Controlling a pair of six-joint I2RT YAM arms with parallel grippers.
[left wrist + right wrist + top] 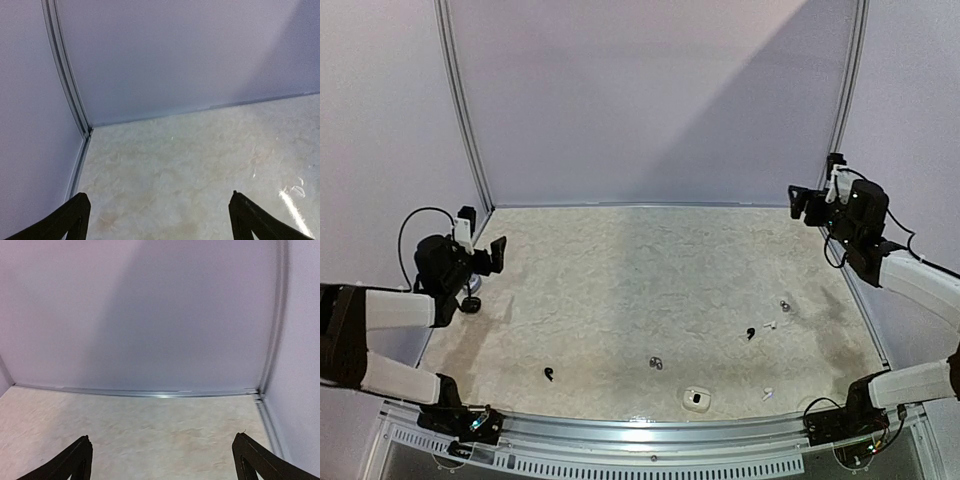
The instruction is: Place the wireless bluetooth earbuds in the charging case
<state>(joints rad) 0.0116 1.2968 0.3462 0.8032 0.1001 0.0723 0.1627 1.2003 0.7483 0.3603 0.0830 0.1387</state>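
Observation:
Several tiny earbuds lie on the near half of the marbled table, seen only in the top view. A black earbud (pixel 549 374) lies near left and a silvery earbud (pixel 656 363) near centre. Another black earbud (pixel 750 333), a white earbud (pixel 770 325) and a silvery earbud (pixel 785 305) lie to the right. A further white earbud (pixel 767 394) is near the front edge. A small white charging case (pixel 695 398) lies open at the front with something dark in it. My left gripper (pixel 500 253) (pixel 159 200) is open and empty at far left. My right gripper (pixel 798 203) (pixel 162 440) is open and empty, raised at the far right corner.
A small black round object (pixel 470 303) sits on the table under the left arm. Lilac walls with metal corner rails (pixel 460 110) close the back and sides. Both wrist views show only bare table and wall.

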